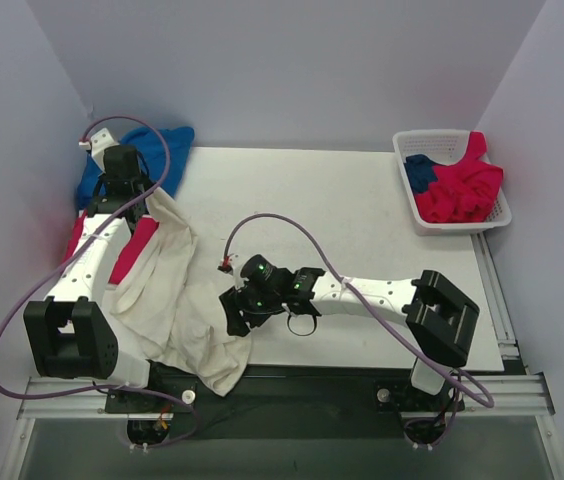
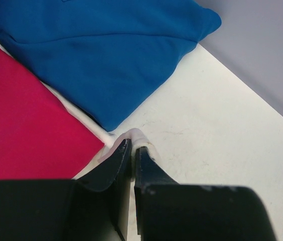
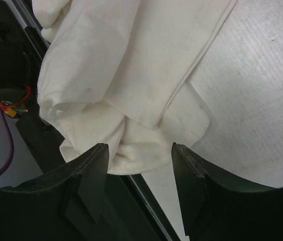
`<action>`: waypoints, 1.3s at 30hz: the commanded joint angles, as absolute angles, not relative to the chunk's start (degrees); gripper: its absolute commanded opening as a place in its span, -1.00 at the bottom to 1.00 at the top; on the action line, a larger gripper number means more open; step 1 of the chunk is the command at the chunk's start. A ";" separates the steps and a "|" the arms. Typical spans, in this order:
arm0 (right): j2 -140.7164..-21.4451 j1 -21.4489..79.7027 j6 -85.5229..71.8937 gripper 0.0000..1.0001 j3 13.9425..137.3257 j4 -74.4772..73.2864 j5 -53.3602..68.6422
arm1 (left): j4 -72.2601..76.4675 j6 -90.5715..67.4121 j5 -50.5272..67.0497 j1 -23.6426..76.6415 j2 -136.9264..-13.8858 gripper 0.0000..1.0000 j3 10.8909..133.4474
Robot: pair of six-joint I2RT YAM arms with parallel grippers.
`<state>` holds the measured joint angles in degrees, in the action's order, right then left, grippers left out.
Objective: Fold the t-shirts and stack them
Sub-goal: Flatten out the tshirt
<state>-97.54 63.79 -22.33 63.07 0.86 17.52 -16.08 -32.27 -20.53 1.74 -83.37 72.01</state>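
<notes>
A large cream-white t-shirt [image 1: 172,290] lies rumpled across the left of the table, its lower end hanging over the front edge. My left gripper [image 1: 143,190] is shut on a far corner of it; in the left wrist view the white hem [image 2: 137,136] sits pinched between the jaws [image 2: 132,146]. A folded royal blue t-shirt [image 2: 106,50] and a crimson-pink t-shirt [image 2: 26,120] lie just beyond and to the left. My right gripper [image 1: 235,313] stands open over the white shirt's bunched lower edge [image 3: 131,150], its fingertips [image 3: 99,153] on either side and not touching.
A white lattice basket [image 1: 409,150] at the back right holds more crimson-pink [image 1: 457,190] and blue [image 1: 420,172] shirts. The table's front edge and a dark rail [image 3: 146,211] run under the right gripper. Grey walls enclose the back and both sides.
</notes>
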 commanded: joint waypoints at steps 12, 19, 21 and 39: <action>-105.73 63.37 -21.53 0.00 68.73 1.23 31.64 | -13.54 -32.17 -19.43 0.35 -83.67 -1.00 71.63; -107.57 61.96 -22.76 -0.03 69.34 1.32 33.40 | -12.92 -32.17 -18.98 0.35 -83.76 -1.00 71.10; -108.01 61.44 -23.11 -0.03 69.61 1.41 34.01 | -13.09 -32.17 -19.07 0.35 -83.67 -1.00 71.19; -111.44 60.03 -26.37 -0.03 70.14 3.08 39.02 | -13.01 -32.17 -18.81 -1.76 -82.88 -1.00 70.75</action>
